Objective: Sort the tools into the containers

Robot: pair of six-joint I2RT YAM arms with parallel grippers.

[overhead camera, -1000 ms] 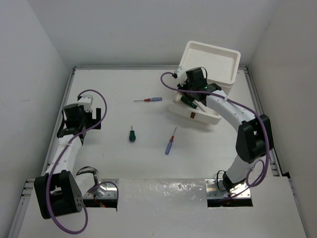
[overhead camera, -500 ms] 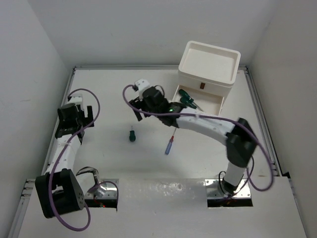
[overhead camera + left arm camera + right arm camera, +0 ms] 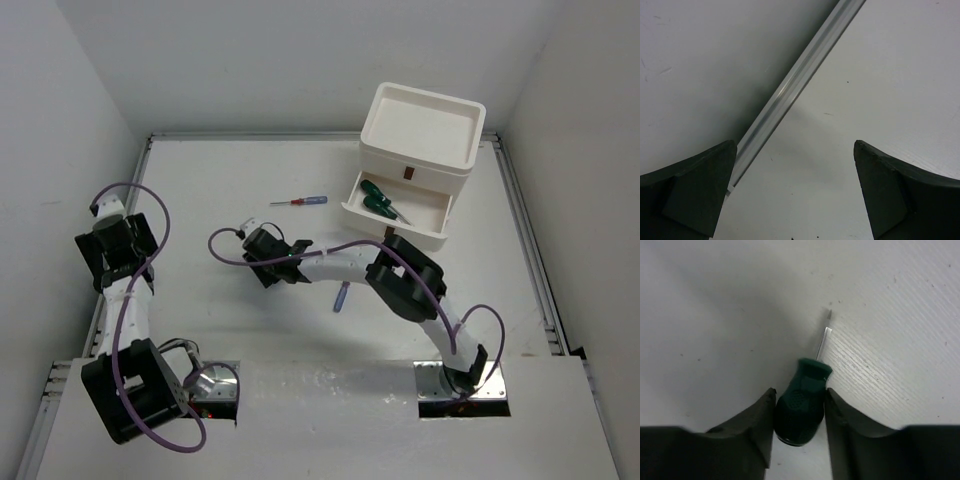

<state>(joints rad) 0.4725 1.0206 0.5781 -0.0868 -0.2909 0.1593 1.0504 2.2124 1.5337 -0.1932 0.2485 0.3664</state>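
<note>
A stubby green-handled screwdriver (image 3: 802, 402) lies on the table with its short blade pointing away. My right gripper (image 3: 800, 393) is shut on its handle, one finger pressed to each side. From above, the right gripper (image 3: 268, 268) covers that tool. The white drawer stack (image 3: 420, 140) stands at the back right with a drawer (image 3: 398, 212) pulled out, and two long green screwdrivers (image 3: 378, 200) lie inside. A thin blue-and-red screwdriver (image 3: 300, 201) lies on the table, another (image 3: 341, 297) partly under the right arm. My left gripper (image 3: 110, 245) is open, holding nothing.
The left gripper (image 3: 795, 200) hangs over bare table beside the metal edge rail (image 3: 790, 90) and the left wall. The right arm (image 3: 400, 275) stretches low across the middle of the table. The stack's rimmed top tray (image 3: 425, 115) holds nothing.
My right arm left the open drawer, swung left across the table and closed on the stubby screwdriver. The left arm drew back toward the table's left edge.
</note>
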